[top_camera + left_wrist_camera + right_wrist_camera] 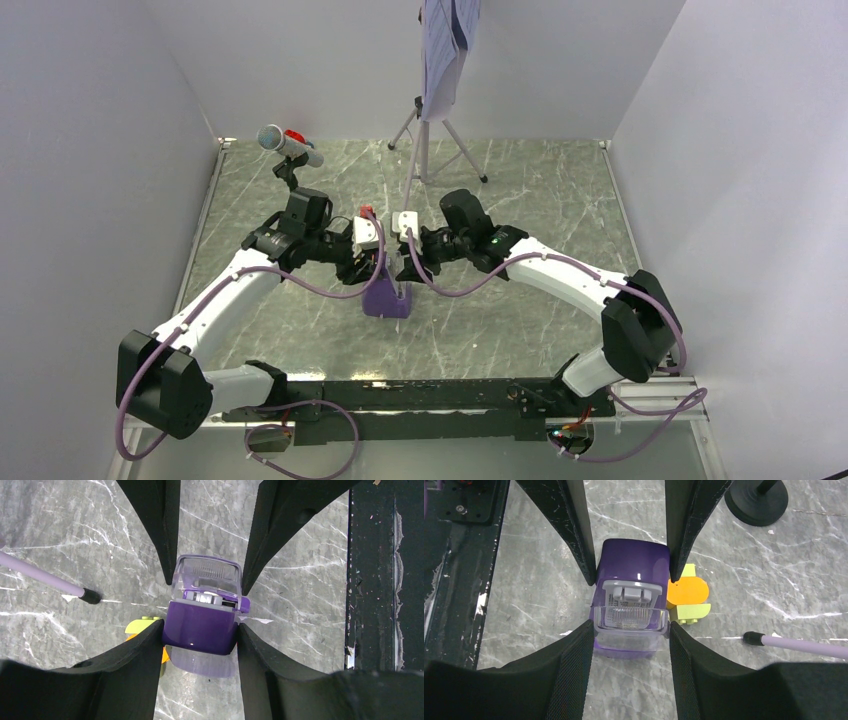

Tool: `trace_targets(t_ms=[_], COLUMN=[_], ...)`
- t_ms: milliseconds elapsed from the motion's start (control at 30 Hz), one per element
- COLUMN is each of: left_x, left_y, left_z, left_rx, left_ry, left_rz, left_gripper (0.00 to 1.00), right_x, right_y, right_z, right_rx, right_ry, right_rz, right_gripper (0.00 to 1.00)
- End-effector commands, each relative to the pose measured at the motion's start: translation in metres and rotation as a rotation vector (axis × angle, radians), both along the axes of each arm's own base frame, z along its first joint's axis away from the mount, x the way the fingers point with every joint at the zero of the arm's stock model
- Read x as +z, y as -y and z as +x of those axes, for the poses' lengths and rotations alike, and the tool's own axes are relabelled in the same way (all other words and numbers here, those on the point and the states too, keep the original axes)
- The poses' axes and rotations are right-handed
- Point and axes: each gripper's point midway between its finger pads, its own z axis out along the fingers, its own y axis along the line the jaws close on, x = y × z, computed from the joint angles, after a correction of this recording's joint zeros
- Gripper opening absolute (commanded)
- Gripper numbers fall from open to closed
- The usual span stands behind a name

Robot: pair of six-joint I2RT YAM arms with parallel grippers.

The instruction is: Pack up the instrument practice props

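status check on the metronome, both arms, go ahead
Both shut on metronome: left gripper, right gripper, from opposite sides. Tight beside it, block, by a left-gripper finger. Close by, stand leg.

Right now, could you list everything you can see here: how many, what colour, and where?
music stand: one, pale grey, on tripod legs, back of the table
sheet-music pages: a few (exact count unclear), white, on the music stand
microphone: one, silver, back left, on its mount
black round-base stand: one, black, holds the microphone
metronome: one, purple with a clear front, centre of the table
block: one, orange and yellow-green, beside the metronome
table: one, grey marble pattern
left gripper: one, black, closed on the metronome
right gripper: one, black, closed on the metronome
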Motion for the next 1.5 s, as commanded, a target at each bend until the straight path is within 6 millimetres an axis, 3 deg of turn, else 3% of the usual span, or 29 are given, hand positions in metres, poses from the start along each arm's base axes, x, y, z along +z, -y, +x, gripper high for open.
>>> trace_targets(t_ms=[0, 467, 833, 1133, 1467], left_x=[-0.026, -0.025, -0.021, -0.028, -0.009], left_y=[-0.011, -0.011, -0.01, -0.014, -0.001], left_z=[-0.014, -0.014, -0.016, -0.02, -0.028], left_rx=[0.004, 0.001, -0.005, 0.0, -0.029], left_ry=[-0.073, -0.075, -0.062, -0.067, -0.132], left_rz=[0.072, 0.068, 0.053, 0.068, -0.041], left_gripper=[0.01, 0.01, 0.01, 0.01, 0.01], right_x=[0.008, 0.0, -0.034, -0.038, -0.053], right_y=[-0.005, -0.008, -0.008, -0.011, -0.011], right_z=[-0.009, -0.005, 0.002, -0.007, -0.008], right_rx=[0.038, 0.024, -0.009, 0.016, 0.011], right_ry=[-0.028, -0.035, -0.03, -0.052, -0.069], right_rz=[0.048, 0.041, -0.038, -0.03, -0.068], right_gripper=[0.0, 0.0, 0.0, 0.0, 0.0])
